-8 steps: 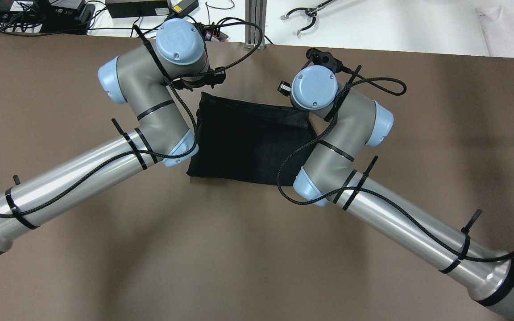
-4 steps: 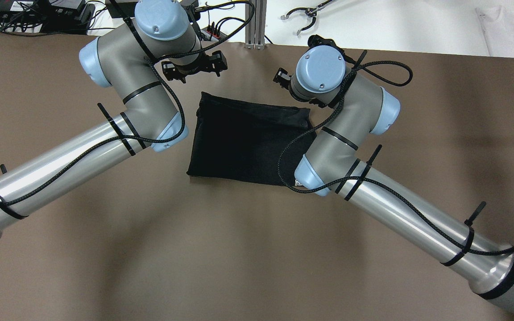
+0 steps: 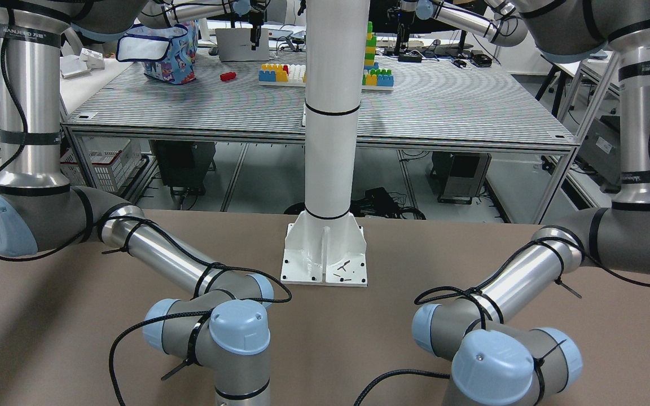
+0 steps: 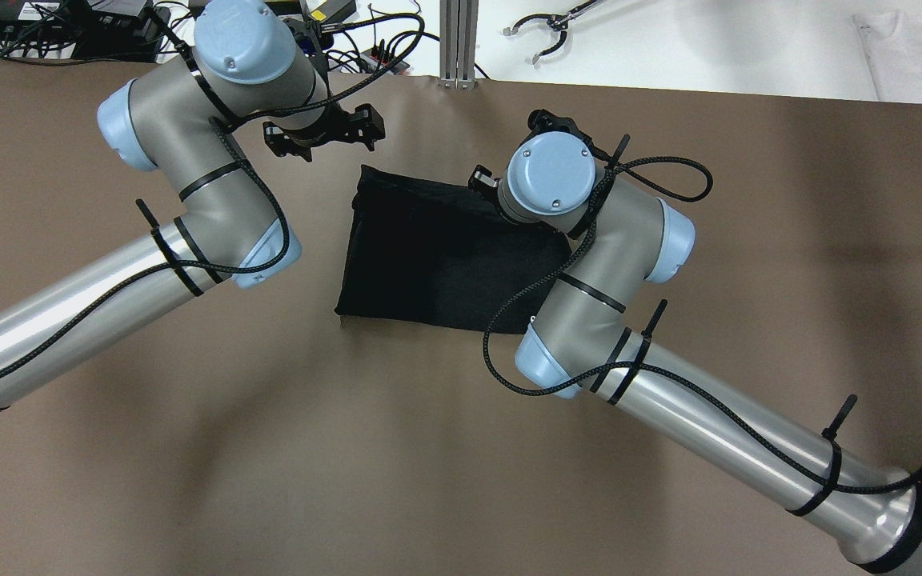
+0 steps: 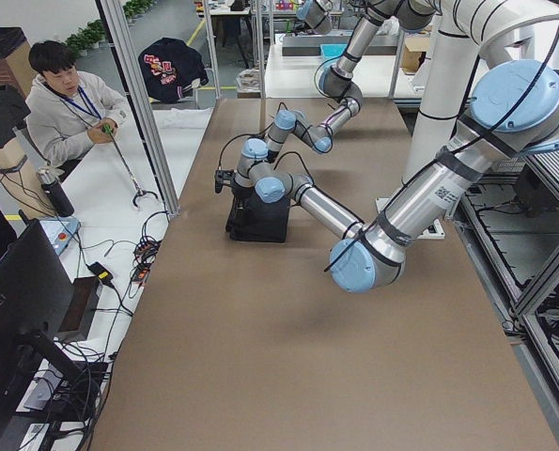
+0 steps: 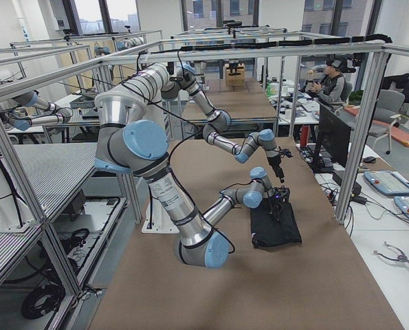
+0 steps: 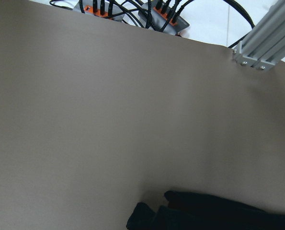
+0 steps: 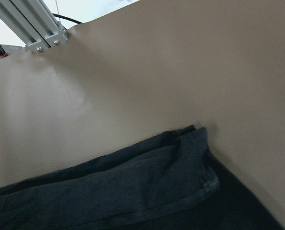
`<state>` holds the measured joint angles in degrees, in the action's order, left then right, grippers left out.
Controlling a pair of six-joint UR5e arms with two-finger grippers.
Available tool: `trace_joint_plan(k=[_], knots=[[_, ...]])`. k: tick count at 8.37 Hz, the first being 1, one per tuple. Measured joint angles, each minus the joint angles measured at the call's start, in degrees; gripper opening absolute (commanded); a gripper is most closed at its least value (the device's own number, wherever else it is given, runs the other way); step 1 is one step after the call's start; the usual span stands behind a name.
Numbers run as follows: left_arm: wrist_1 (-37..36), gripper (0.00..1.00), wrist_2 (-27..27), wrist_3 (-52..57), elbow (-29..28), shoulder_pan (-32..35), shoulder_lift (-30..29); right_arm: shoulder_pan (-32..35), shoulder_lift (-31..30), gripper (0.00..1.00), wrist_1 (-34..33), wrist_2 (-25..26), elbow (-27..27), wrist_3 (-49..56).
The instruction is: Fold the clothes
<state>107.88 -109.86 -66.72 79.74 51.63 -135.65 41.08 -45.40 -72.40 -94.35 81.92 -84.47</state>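
Observation:
The black cloth (image 4: 429, 256) lies flat on the brown table as a folded rectangle, with its doubled edge toward the far side. It also shows in the exterior left view (image 5: 258, 218), the exterior right view (image 6: 274, 227) and both wrist views (image 7: 204, 215) (image 8: 108, 196). My left gripper (image 4: 323, 138) hangs above bare table just beyond the cloth's far left corner, open and empty. My right gripper (image 4: 483, 182) is over the cloth's far right part, mostly hidden under its wrist, so I cannot tell its state. Neither wrist view shows fingers.
An aluminium post (image 4: 458, 44) stands at the table's far edge, with power strips and cables (image 4: 45, 24) behind it. A grabber tool (image 4: 545, 32) and a white garment (image 4: 917, 48) lie on the white surface beyond. The white pillar base (image 3: 325, 256) is bolted near the robot.
My left gripper has come off the cloth's far left corner and moved left and away. My right gripper drew back from the far right corner, then moved over the cloth. The cloth stays flat.

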Motion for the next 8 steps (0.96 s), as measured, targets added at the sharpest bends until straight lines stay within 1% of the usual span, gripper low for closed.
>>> trace_joint_plan(k=[1, 3, 4, 5, 7, 8], knots=[[-0.11, 1.0, -1.18, 2.82, 3.44, 1.51, 4.16, 1.34, -3.02, 0.94, -0.42, -0.98, 2.59, 6.33], [-0.14, 1.0, -2.0, 13.02, 8.42, 6.14, 14.05, 6.31, -10.33, 0.94, -1.81, -4.64, 6.25, 20.89], [-0.1, 1.0, -2.07, 19.04, 10.07, 8.94, 18.7, 8.82, -14.24, 0.94, -4.34, -5.53, 9.17, 28.14], [-0.04, 1.0, -2.08, 25.42, 11.49, 12.17, 23.4, 11.66, -18.13, 0.94, -8.22, -5.53, 12.69, 35.82], [-0.02, 1.0, -1.82, 38.43, 12.87, 19.41, 30.39, 16.91, -24.38, 0.94, -14.04, -1.59, 18.18, 50.51], [-0.06, 1.0, -1.61, 45.14, 12.93, 23.31, 32.87, 20.26, -26.97, 0.94, -15.52, 0.21, 19.61, 57.72]])
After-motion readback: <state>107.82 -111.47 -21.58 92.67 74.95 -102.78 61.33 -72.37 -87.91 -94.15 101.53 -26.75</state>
